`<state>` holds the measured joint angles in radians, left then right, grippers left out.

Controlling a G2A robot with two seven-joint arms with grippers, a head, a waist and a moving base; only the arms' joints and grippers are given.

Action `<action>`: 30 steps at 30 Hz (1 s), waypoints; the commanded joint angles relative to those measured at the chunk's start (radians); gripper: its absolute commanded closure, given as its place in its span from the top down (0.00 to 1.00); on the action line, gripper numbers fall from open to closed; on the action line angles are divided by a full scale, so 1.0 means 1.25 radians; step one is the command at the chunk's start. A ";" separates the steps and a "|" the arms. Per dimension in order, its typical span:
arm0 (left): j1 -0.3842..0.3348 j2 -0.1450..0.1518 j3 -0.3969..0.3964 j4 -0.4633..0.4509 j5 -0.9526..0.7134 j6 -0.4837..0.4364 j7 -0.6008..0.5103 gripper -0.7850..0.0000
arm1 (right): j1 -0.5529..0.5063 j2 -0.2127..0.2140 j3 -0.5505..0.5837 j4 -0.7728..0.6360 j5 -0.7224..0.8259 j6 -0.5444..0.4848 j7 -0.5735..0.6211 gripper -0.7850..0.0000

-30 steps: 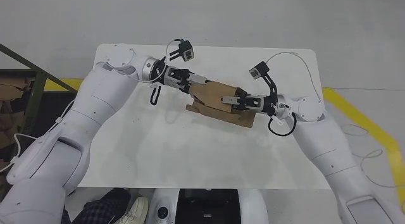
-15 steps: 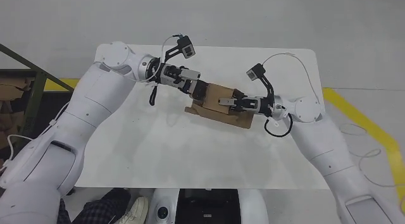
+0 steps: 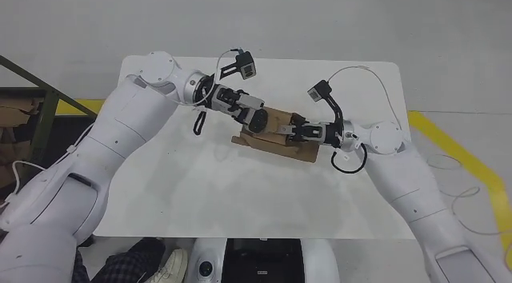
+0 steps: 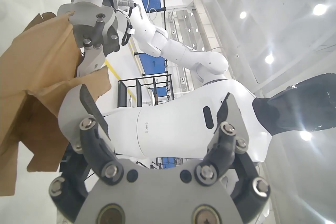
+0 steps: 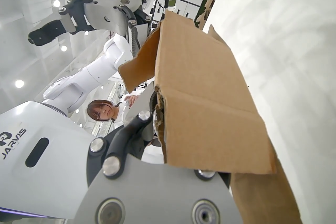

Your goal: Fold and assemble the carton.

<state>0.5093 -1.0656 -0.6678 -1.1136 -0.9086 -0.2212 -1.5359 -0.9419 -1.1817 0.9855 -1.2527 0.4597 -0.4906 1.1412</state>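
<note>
A brown cardboard carton (image 3: pixel 304 152), partly unfolded with loose flaps, is held up above the middle of the white table (image 3: pixel 200 195). My right gripper (image 3: pixel 290 129) is shut on one carton wall; in the right wrist view the carton (image 5: pixel 199 104) covers one of its fingers. My left gripper (image 3: pixel 258 120) hovers at the carton's other end, tilted up and away from the table. In the left wrist view that gripper (image 4: pixel 157 93) stands open with nothing between its fingers. The carton (image 4: pixel 39 64) is beside it, and the right gripper (image 4: pixel 86 64) pinches a flap edge.
A green metal frame (image 3: pixel 32 91) stands off the table's left side. A yellow floor line (image 3: pixel 432 131) runs past the right side. Bare table surface lies in front of the carton and behind it.
My left gripper has moved right, over the carton's left end, and turned upward. The right gripper keeps its hold, and the carton has shifted slightly left.
</note>
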 commanded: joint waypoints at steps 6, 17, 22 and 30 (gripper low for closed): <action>-0.023 -0.008 0.023 0.012 0.036 -0.006 0.000 1.00 | -0.002 0.000 0.001 -0.008 -0.005 0.004 -0.001 0.00; -0.020 -0.012 -0.002 0.041 0.002 -0.026 0.000 1.00 | -0.006 0.002 0.015 0.000 0.001 0.001 -0.004 0.00; -0.003 -0.002 -0.027 0.044 -0.019 -0.023 0.000 1.00 | -0.010 0.005 0.029 0.005 0.011 -0.002 -0.001 0.00; 0.009 0.010 -0.046 0.053 0.024 -0.018 0.000 1.00 | -0.018 0.008 0.041 -0.007 0.026 -0.004 0.011 0.00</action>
<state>0.5199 -1.0539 -0.7213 -1.0501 -0.8872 -0.2409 -1.5359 -0.9632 -1.1721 1.0357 -1.2586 0.4904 -0.4950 1.1520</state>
